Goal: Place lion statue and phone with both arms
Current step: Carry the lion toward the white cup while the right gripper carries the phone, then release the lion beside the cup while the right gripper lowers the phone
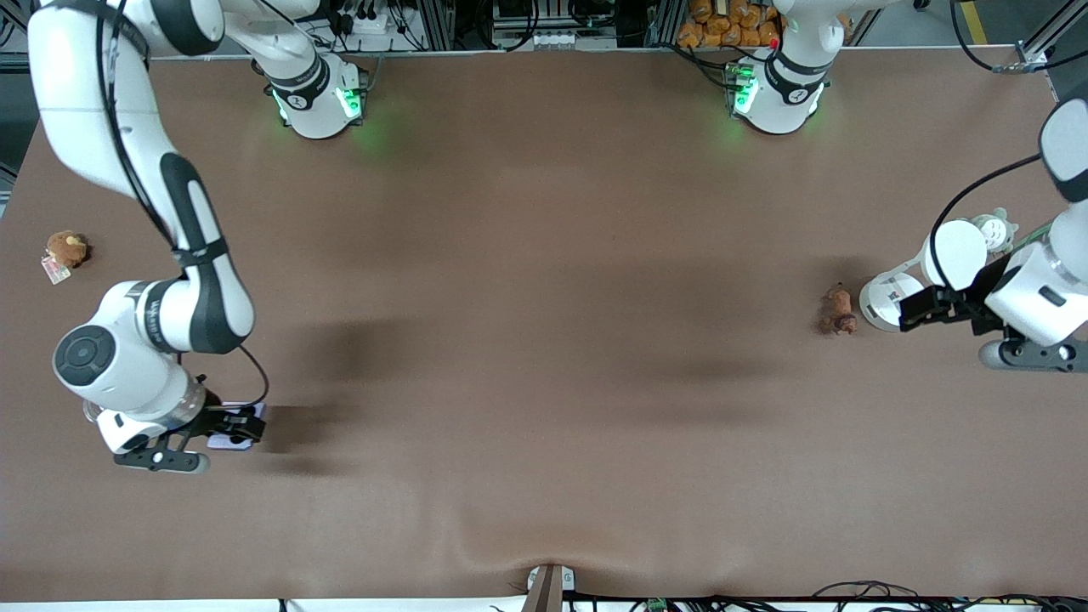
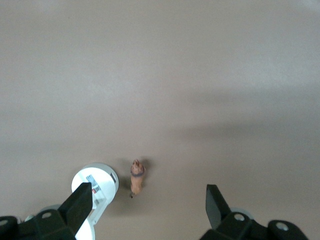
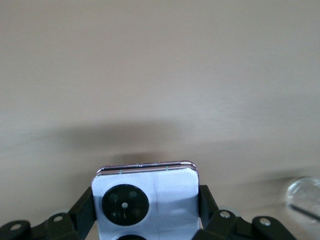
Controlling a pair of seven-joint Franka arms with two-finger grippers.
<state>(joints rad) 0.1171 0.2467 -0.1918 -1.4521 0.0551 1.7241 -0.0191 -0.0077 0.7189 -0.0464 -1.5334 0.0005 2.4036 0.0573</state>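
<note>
The lion statue (image 1: 838,311), a tiny reddish-brown figurine, lies on the brown table near the left arm's end; it also shows in the left wrist view (image 2: 137,176). My left gripper (image 1: 906,310) is open and empty in the air over the lamp's base, a short way from the lion, which lies ahead of its spread fingers (image 2: 80,204). The phone (image 1: 240,427), pale lavender, is near the right arm's end. My right gripper (image 1: 234,425) is shut on it: in the right wrist view the fingers (image 3: 85,210) press both sides of the phone (image 3: 160,192).
A white round-headed desk lamp (image 1: 956,253) stands beside the lion, its base (image 2: 97,186) close to it. A grey-white plush toy (image 1: 996,228) sits by the lamp. A round brown plush toy with a tag (image 1: 66,248) lies near the table's left edge.
</note>
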